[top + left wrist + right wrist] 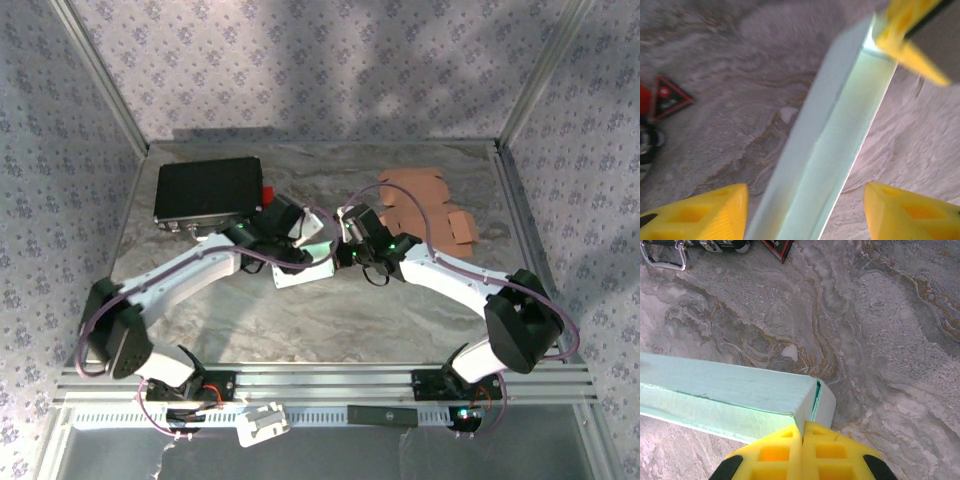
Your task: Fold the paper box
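Observation:
The paper box (305, 262) is pale green and lies mid-table between both arms. In the left wrist view one long wall of the box (835, 130) runs diagonally between my yellow fingers. My left gripper (805, 210) stands open astride that wall, with table showing on both sides. From above, the left gripper (290, 228) is over the box's left part. My right gripper (803, 427) is shut on the box's (730, 390) end corner, pinching the thin end wall. From above, the right gripper (350, 238) is at the box's right end, and one of its fingers (905, 30) appears at the wall's far end.
A black case (208, 190) with a red part (267, 193) sits at the back left, close behind the left gripper. Flat brown cardboard pieces (425, 200) lie at the back right. Aluminium frame posts (100, 75) and patterned walls enclose the marbled table (330, 320).

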Controlling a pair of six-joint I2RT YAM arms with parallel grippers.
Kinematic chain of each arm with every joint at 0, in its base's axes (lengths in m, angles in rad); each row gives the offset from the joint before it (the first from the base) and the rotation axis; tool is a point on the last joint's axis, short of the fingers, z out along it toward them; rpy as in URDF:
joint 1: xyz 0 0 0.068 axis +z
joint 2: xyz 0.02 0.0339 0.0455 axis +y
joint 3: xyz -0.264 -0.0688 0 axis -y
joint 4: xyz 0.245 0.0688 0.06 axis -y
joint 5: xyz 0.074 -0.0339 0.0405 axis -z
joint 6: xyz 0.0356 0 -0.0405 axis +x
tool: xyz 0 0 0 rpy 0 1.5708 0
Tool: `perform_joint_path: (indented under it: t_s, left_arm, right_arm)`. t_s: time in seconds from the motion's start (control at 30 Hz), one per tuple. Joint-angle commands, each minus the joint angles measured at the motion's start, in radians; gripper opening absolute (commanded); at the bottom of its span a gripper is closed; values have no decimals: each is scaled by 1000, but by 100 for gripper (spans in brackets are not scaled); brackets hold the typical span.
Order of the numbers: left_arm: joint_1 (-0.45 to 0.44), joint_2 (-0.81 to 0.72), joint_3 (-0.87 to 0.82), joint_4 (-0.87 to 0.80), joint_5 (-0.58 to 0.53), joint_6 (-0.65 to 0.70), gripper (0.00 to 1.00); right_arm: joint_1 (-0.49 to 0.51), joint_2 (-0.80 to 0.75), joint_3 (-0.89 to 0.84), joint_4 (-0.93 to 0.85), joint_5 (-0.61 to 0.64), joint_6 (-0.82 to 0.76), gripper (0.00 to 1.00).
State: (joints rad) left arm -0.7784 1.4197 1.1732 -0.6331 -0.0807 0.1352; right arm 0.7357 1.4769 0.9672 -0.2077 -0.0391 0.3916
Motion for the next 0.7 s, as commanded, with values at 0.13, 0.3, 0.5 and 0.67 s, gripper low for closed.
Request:
perform_joint_path:
  t_s: [0.13,0.3,0.5,0.67]
  left_arm:
    - [7,-199,-19,-142,-150,-323,60]
    - [11,-193,-53,-310,-199,-445,54]
    - [12,-162,-113,-296,-241,-467,49]
    - [12,-141,-112,-235,-223,-454,46]
  right_arm:
    - [6,-13,-4,-53,9,-20,0]
    - [8,-12,13,-73,4,-23,0]
    - [8,-13,30,-93,2,-27,0]
    - [9,-13,35,-99,0,-31,0]
